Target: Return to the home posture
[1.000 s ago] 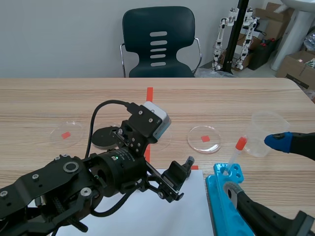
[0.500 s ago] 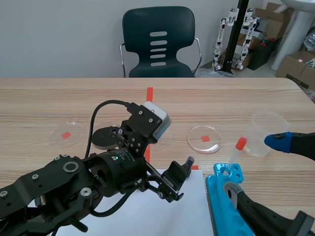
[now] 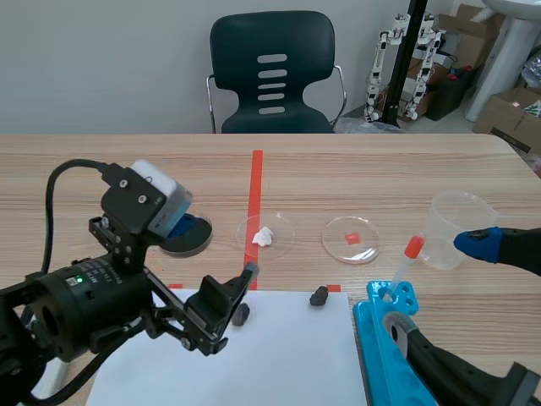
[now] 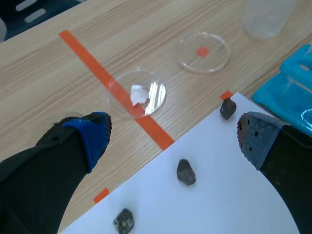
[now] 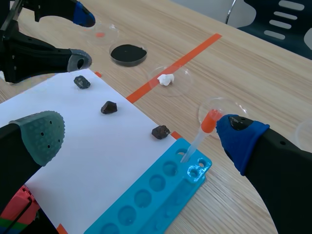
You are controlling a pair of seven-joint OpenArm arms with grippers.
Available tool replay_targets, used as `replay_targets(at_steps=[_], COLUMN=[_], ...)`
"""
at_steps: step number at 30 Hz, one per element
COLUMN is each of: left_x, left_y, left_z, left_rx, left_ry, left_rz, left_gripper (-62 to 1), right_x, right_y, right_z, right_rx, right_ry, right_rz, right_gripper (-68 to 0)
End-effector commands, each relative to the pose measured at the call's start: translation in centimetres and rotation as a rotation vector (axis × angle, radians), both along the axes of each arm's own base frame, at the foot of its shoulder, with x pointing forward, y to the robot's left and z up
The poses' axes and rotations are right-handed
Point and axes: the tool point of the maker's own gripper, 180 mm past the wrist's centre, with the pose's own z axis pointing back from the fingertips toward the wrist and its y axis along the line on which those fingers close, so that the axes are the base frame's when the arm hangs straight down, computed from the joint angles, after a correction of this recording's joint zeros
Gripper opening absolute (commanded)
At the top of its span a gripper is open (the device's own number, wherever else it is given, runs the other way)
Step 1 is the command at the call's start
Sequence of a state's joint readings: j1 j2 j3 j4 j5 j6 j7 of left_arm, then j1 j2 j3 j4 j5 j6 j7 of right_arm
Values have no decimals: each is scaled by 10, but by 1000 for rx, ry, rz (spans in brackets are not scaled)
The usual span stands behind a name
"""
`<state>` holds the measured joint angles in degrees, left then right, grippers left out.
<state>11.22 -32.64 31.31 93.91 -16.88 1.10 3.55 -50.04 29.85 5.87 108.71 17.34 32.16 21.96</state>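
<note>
1. Your left gripper (image 3: 224, 304): lower left of the scene view, over the edge of the white paper sheet (image 3: 287, 355); fingers spread, nothing between them.
2. Your right gripper (image 5: 141, 134): enters from the lower right; fingers wide apart, empty.
3. Three dark stones (image 5: 109, 107): on the sheet, well apart.
4. Blue well tray (image 3: 380, 347): just right of the sheet, with a tilted red-bulbed dropper (image 3: 407, 256) standing in it.
5. Petri dish with white lump (image 3: 265, 235): centre, on the tape line.
6. Clear cup (image 3: 456, 222): right edge.
</note>
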Motion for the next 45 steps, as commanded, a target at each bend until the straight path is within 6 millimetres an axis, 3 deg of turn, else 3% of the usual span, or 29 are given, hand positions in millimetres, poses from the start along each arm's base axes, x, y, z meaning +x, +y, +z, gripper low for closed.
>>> replay_targets(at_steps=[1,3,4,8,14,22,45], left_x=[-14,-28,-24,-38,-68,-89,-95], left_y=[2,8,23,41,45,55,61], left_z=[6,-2,11,25,49,54,59], left_rx=[-19,-14,-7,-42,-48,-61,-78], left_ry=[4,47,10,-26,-88,-93,-115], left_rz=[-26,-14,20,71,62,73,82], left_gripper=[-67,-67,-67,-67,-67,-67,-67], right_x=[4,4,4,4,4,4,4], right_y=[3,3,3,3,3,3,3], right_z=[10,10,10,10,10,10,10], right_rx=[28,28,28,28,28,28,28], right_ry=[-32,-32,-32,-32,-32,-32,-32], right_rz=[1,1,1,1,1,1,1], right_gripper=[4,4,4,4,4,4,4])
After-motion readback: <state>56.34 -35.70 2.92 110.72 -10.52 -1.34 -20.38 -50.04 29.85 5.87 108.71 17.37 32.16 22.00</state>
